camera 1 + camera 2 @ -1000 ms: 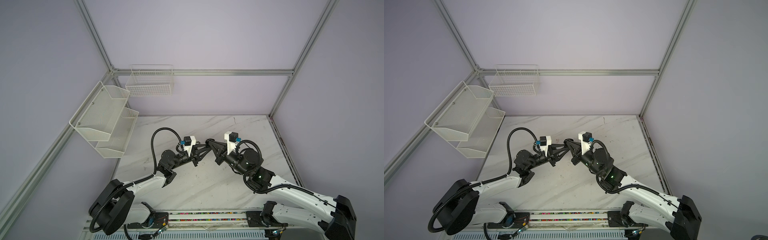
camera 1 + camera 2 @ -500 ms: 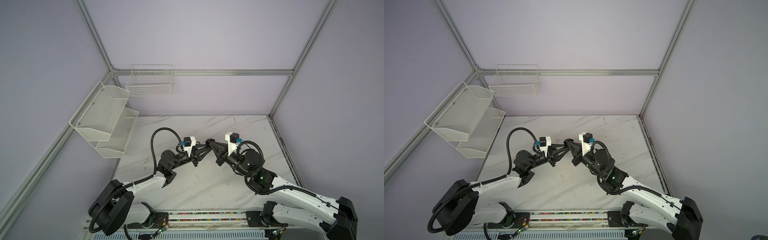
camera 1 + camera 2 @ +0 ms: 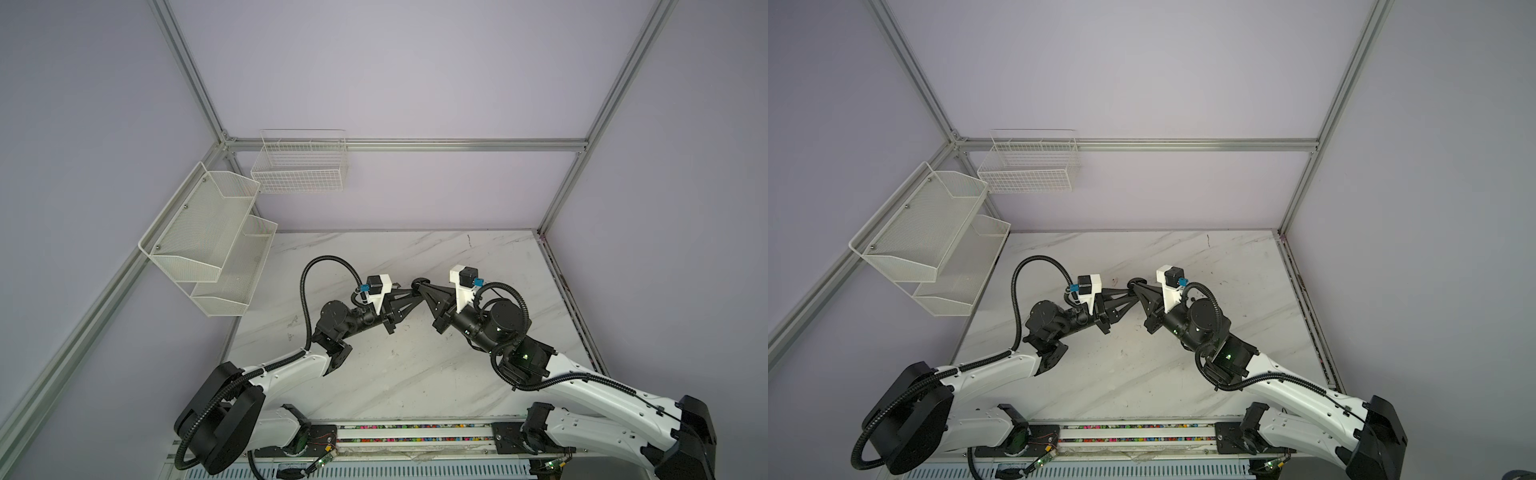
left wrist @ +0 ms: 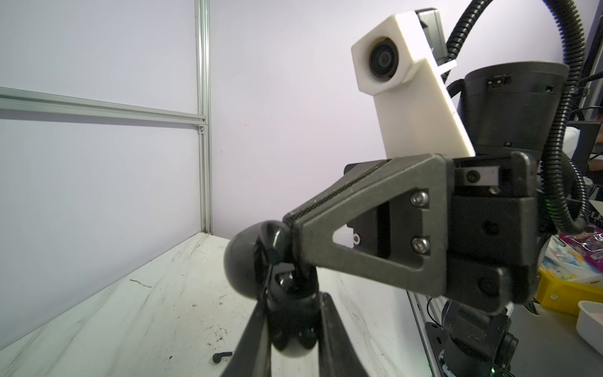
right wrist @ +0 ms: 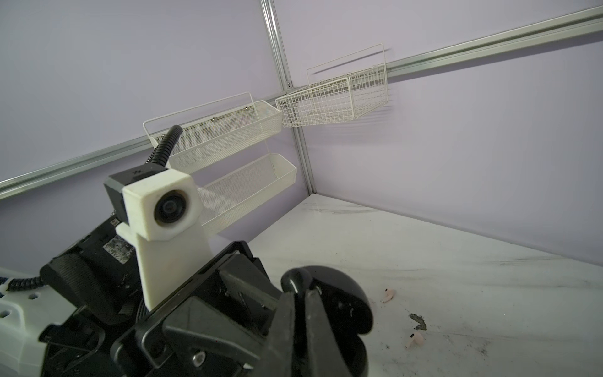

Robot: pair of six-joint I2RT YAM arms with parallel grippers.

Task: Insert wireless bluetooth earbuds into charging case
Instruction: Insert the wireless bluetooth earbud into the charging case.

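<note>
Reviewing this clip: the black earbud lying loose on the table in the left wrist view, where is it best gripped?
Probably across the thin stem of the black earbud, coming straight down from above. It lies flat on the table, so its sides are reachable only from overhead, and the rounded head would likely slip between flat pads.

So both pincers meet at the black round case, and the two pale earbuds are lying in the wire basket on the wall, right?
Not quite. The pale earbuds lie on the marble table near the black charging case, not in the wire basket; the right wrist view shows it. The left pincer and right pincer do meet at that case.
</note>
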